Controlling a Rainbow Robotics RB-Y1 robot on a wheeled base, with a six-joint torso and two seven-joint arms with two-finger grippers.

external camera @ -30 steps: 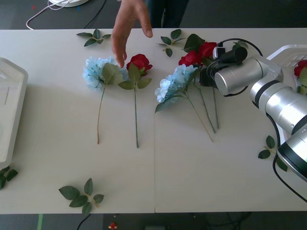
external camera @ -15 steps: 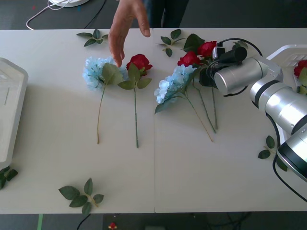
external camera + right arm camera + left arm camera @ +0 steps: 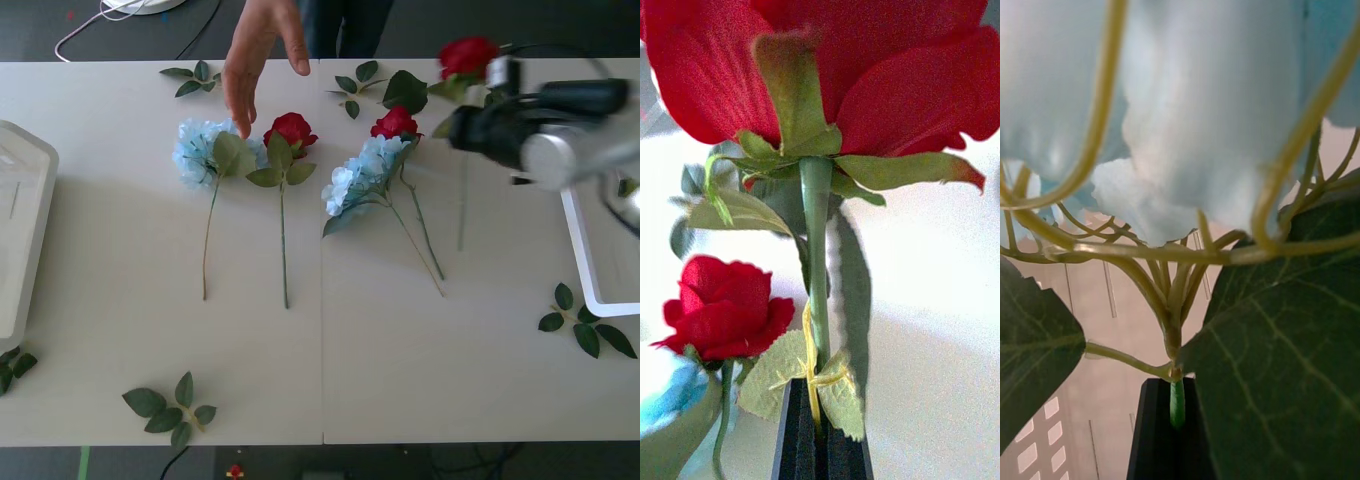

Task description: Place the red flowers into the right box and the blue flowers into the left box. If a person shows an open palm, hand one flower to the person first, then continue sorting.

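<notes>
Presently the right gripper (image 3: pixel 820 435) is clamped on a red rose (image 3: pixel 468 55) lifted above the table (image 3: pixel 300 350); the left gripper (image 3: pixel 1174 442) pinches a blue flower (image 3: pixel 1195 112). Four flowers remain unsorted; a hand (image 3: pixel 258 55) hovers over them.

red flowers (image 3: pixel 291 129): 3 | blue flowers (image 3: pixel 203 150): 3 | leaf sprigs (image 3: pixel 172 405): 5 | boxes (image 3: pixel 20 225): 2 | hand (image 3: pixel 258 55): 1

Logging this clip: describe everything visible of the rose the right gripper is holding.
The rose is lifted off the table, its artificial red bloom pointing away from the robot, green sepals beneath. The right gripper is shut on its thin green stem just below two pale leaves and a yellowish leaf stalk. The rest of the stem hangs below the arm.
</notes>
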